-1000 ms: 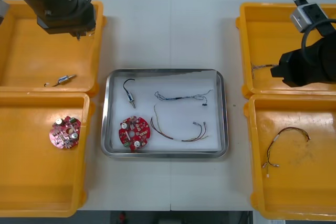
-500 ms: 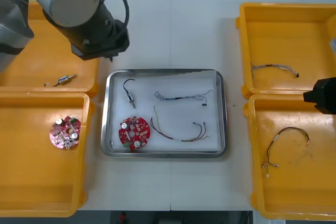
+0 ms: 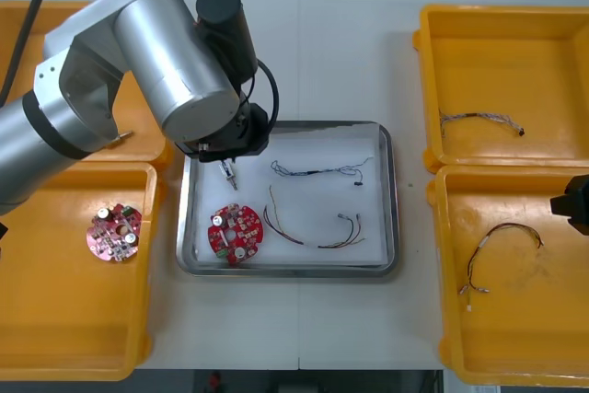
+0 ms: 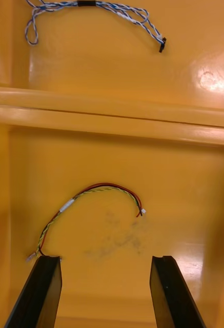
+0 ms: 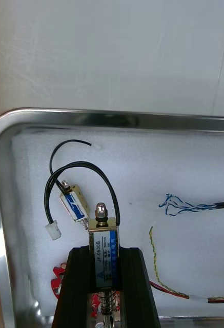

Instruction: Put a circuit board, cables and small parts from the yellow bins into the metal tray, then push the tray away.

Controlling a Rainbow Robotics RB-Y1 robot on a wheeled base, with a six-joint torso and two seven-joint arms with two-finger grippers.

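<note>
Left arm has swung in from the bin off the tray's far-left side and now hangs over the far-left corner of the shiny rectangular metal tray. The right arm has pulled back, well off to the tray's right.

Left gripper: clamped on a small boxy metal part with a blue label, the jaws apart only by its width. A black lead loops off its top. It hangs over the tray's white lining. Just beside it on the lining lies a second small metal part, with its own black lead and a white plug.

From the front, the arm's silver bulk covers that corner. A small tip pokes out under the wrist, and I cannot tell which of the two parts it is.

Right gripper: fingers spread wide with nothing between them, over the near yellow plastic bin right of the tray. A red and yellow cable lies on that bin's floor.

Also in the tray:
- A round red circuit board at the near-left corner, mostly cut off behind the fingers in the left wrist view.
- A twisted blue and white cable toward the far side.
- A second red and yellow cable nearer.

A spare round red board sits in the near bin left of the tray. The far bin on that side is half hidden by the arm.

The light table has a seam running away from the tray, and the room past its far edge is dark.
</note>
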